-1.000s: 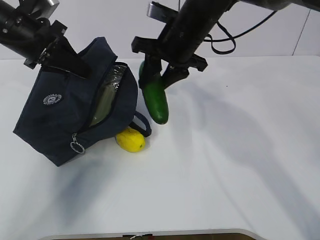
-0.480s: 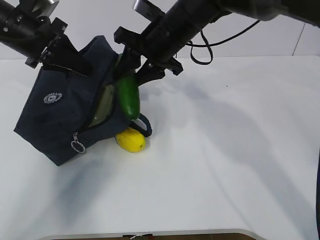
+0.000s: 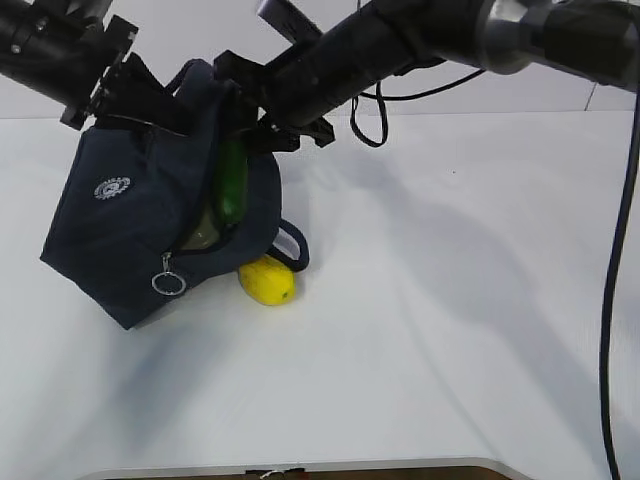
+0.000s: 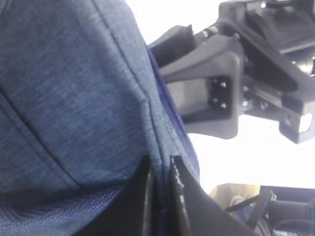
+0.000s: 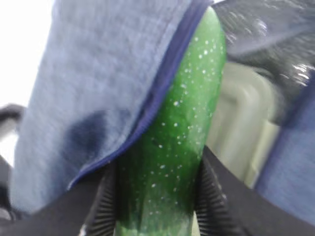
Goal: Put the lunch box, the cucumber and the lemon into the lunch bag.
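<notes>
While the left end effector point(image 4: 160, 196) pinches the lunch bag point(image 3: 140, 230) fabric, lifting it | right end effector point(image 5: 152, 206) grips the cucumber point(image 3: 231, 180), tip inside bag mouth | lunch box point(image 5: 241, 123) inside | lemon point(image 3: 267, 283) on desk point(image 3: 450, 330) beside bag

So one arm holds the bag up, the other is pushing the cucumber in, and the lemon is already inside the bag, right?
Not quite: the lemon lies on the table beside the lunch bag, as the exterior view shows. The rest holds: cucumber going in.
</notes>
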